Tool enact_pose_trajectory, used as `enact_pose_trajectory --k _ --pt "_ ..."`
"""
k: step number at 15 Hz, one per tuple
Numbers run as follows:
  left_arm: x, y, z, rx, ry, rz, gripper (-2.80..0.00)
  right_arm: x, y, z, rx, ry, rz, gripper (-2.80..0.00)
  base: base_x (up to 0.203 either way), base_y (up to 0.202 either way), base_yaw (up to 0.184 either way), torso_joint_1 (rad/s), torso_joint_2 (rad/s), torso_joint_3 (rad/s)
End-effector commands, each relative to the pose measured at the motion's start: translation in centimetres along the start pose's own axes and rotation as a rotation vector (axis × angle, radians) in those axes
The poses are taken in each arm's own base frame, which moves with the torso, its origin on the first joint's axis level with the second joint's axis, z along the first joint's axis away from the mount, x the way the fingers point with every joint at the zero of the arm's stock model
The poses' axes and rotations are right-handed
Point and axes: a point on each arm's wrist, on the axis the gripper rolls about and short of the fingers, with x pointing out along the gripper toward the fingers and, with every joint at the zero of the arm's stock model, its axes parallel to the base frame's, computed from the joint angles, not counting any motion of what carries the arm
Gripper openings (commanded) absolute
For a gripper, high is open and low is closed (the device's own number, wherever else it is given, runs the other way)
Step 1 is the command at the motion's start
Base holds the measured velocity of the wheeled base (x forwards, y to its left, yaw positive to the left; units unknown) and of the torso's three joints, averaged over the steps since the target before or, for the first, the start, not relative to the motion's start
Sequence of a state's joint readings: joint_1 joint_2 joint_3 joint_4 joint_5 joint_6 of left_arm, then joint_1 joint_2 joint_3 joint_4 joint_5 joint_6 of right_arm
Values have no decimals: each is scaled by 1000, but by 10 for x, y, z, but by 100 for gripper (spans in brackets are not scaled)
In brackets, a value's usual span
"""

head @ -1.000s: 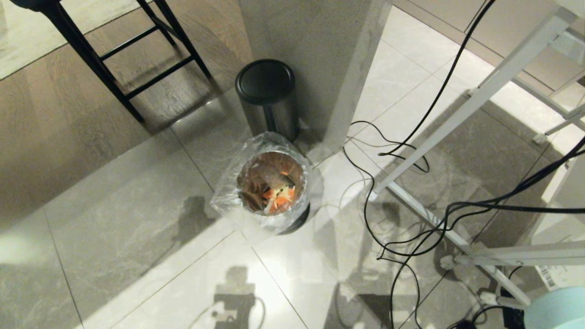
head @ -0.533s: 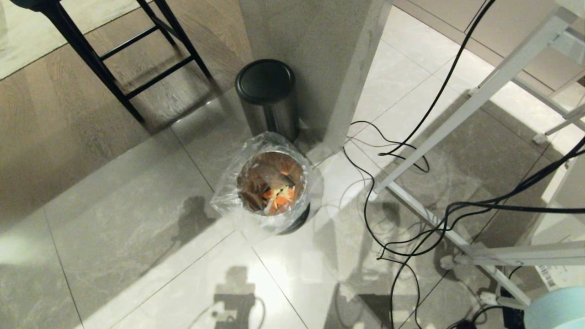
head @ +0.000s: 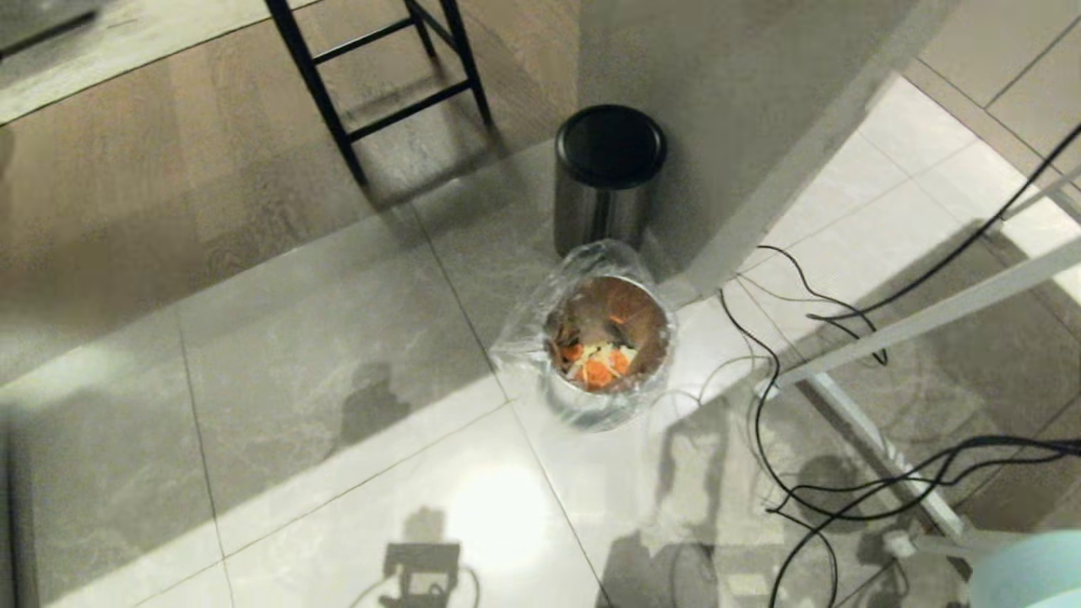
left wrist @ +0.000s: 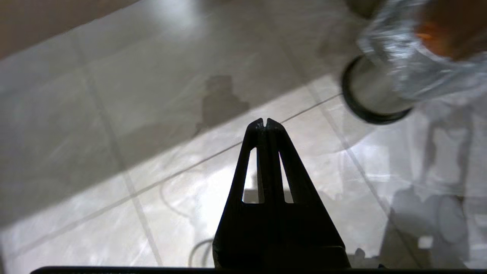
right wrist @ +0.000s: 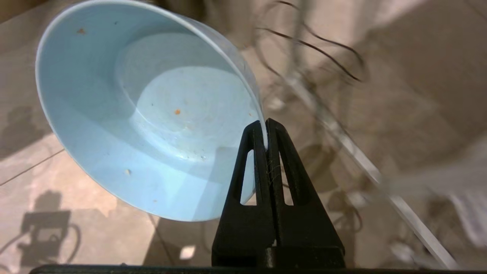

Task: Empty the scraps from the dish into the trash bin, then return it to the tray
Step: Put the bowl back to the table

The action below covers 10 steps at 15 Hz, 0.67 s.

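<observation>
Nearest you, the right gripper (right wrist: pixel 265 125) pinches the rim of the light-blue bowl (right wrist: pixel 144 114), one finger inside the wall and one outside. The bowl hangs tilted beside the fingers, its mouth turned toward the wrist camera — only a few orange specks cling to the smooth inside. In the head view its pale edge (head: pixel 1026 574) peeks in at the lower right corner. The left gripper (left wrist: pixel 265 122) hangs over bare floor tile, its fingers pressed together on nothing.

You have open tile on your left side. On your right, black cables (head: pixel 844 498) loop across the floor around white frame legs (head: pixel 878 447).

Further ahead stands the plastic-lined trash bin (head: pixel 610 397), with orange carrot slices (head: pixel 598 365) and pale strips lying inside. Just behind it sits a steel bin with a black lid (head: pixel 610 152), against a wall corner (head: pixel 760 169). Black stool legs (head: pixel 372 84) stand beyond, to the left.
</observation>
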<state>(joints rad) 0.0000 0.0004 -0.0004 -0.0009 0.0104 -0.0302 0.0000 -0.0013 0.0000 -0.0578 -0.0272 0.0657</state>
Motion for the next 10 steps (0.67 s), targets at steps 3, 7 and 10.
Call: enact_pose_trajectory --k 3,7,10 --pt "0 0 0 0 0 0 -280 0 0 0 0 1 0 -280 -2 -8 174 1 1 2" --pt "0 0 0 0 -1 0 -280 0 0 0 0 1 0 -280 -1 -7 175 3 3 2" --pt "0 0 0 0 0 0 -280 0 0 0 0 1 0 -280 2 -8 178 3 2 1"
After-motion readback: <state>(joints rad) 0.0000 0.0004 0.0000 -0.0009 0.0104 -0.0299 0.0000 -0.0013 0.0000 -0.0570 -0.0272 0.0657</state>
